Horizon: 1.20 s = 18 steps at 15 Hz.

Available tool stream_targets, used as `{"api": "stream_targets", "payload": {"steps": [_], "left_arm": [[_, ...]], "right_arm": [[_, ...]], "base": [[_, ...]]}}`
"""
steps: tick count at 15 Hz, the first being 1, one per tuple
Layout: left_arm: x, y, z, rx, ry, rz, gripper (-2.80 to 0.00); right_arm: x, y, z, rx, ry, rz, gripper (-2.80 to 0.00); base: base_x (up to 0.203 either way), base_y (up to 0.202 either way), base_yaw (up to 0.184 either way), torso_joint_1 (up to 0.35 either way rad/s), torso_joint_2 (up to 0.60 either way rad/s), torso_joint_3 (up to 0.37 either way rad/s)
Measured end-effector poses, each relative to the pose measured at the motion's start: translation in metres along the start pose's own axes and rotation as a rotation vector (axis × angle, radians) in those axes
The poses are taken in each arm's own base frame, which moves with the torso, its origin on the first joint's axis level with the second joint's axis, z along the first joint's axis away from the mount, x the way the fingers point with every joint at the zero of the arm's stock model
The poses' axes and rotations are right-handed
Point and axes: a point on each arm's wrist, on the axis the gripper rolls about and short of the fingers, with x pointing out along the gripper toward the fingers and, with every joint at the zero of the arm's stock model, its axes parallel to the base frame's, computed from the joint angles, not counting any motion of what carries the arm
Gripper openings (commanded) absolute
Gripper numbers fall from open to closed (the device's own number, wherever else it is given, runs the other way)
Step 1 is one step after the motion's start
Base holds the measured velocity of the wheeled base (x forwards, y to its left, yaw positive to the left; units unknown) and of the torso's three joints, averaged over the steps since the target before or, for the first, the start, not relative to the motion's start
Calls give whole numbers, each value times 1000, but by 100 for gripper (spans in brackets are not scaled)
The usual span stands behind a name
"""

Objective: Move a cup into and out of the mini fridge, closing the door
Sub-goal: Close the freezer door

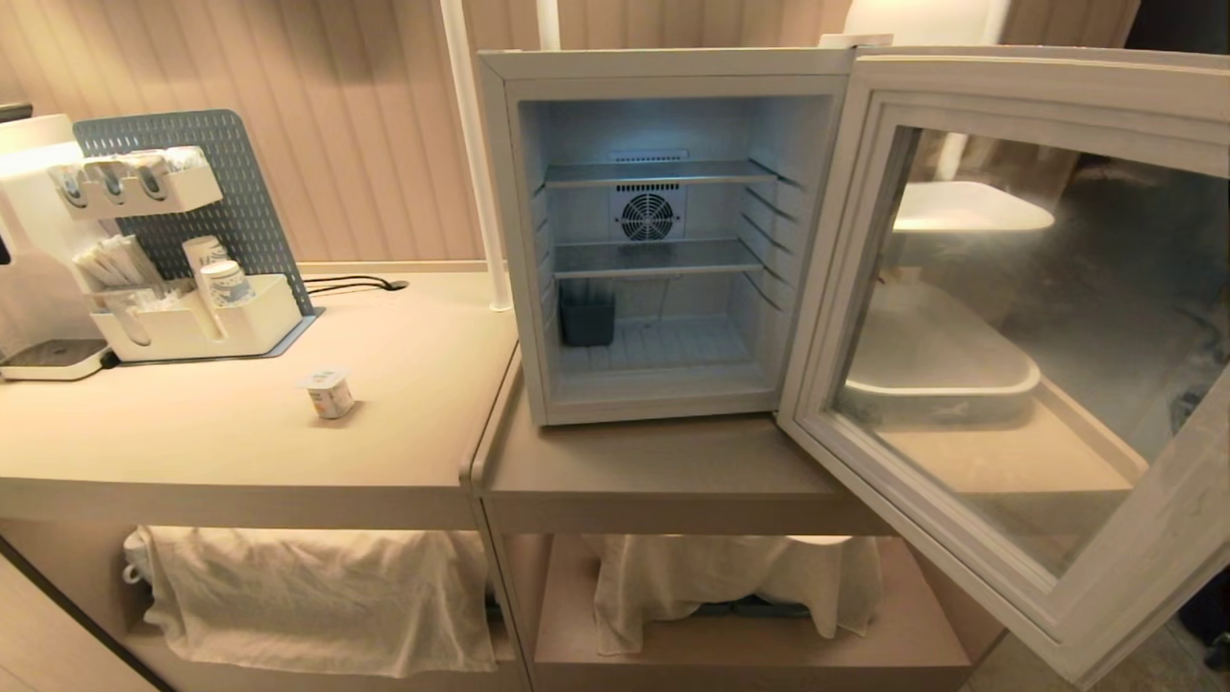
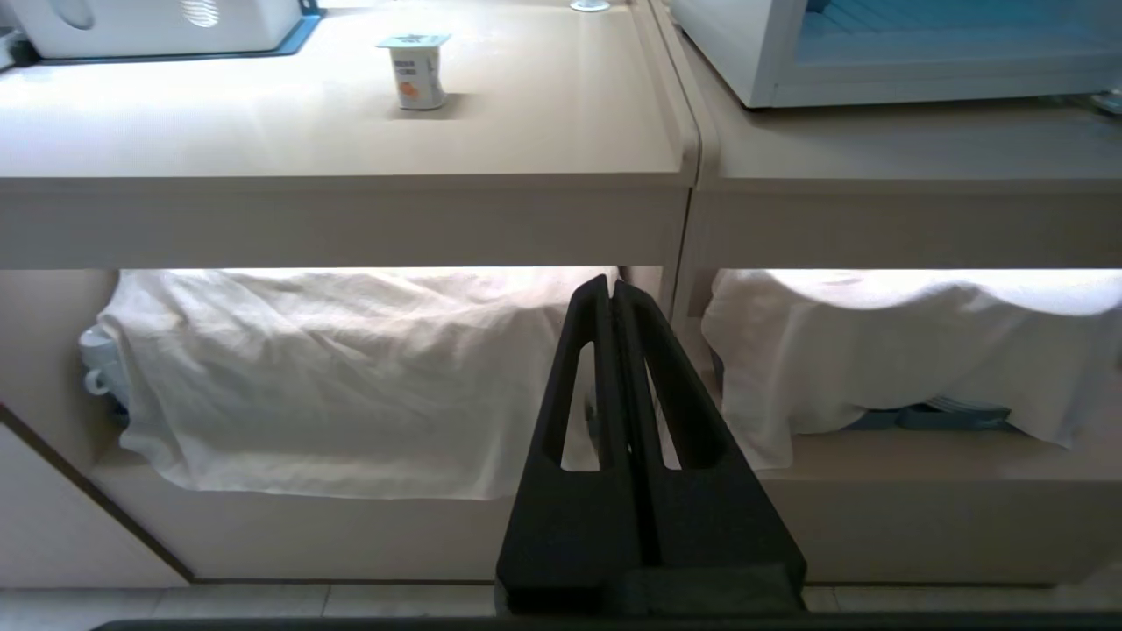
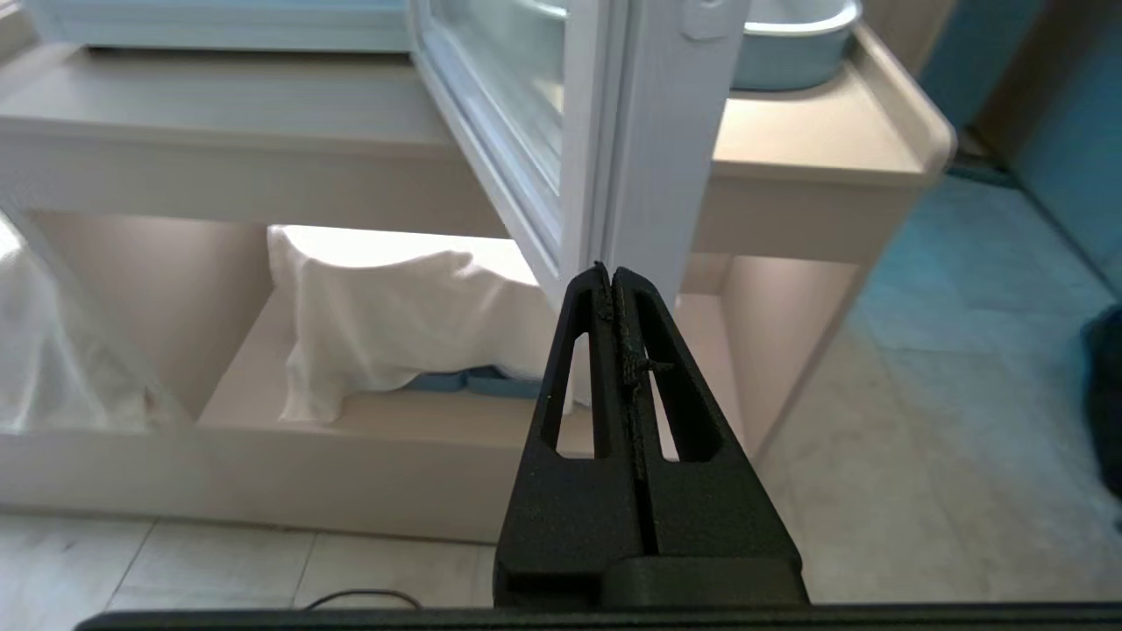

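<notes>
My head camera looks down and forward at the open mini fridge (image 1: 663, 240) from close in front. My left wrist camera sits just above counter height, left of the fridge; my right wrist camera sits equally high in front of its door (image 3: 561, 123). All three share the fridge's front base.

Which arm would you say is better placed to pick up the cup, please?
Probably the left. The cup stands on the counter left of the fridge, ahead of the shut left claw. The right claw, also shut, faces the open door's edge.
</notes>
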Motion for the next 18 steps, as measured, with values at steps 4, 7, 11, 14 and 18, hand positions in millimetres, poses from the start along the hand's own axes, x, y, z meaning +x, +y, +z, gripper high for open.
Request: {"api": "stream_targets", "payload": {"steps": [4, 7, 11, 14, 18], "left_arm": [[0, 0, 0, -7, 0, 3, -280], [0, 0, 0, -9, 0, 2, -280], [0, 0, 0, -10, 1, 2, -280], [0, 0, 0, -11, 1, 1, -280], [0, 0, 0, -12, 1, 1, -280]], "right_arm": [[0, 0, 0, 0, 0, 2, -280], [0, 0, 0, 2, -1, 0, -280], [-22, -4, 54, 64, -203, 12, -280], [-32, -12, 133, 190, -284, -57, -280], [37, -27, 241, 369, -185, -195, -280]], "base": [[1, -168, -1, 3, 1, 3], [0, -56, 4, 1, 1, 4], [0, 0, 0, 0, 0, 0], [0, 0, 0, 0, 0, 0], [0, 0, 0, 0, 0, 0]]}}
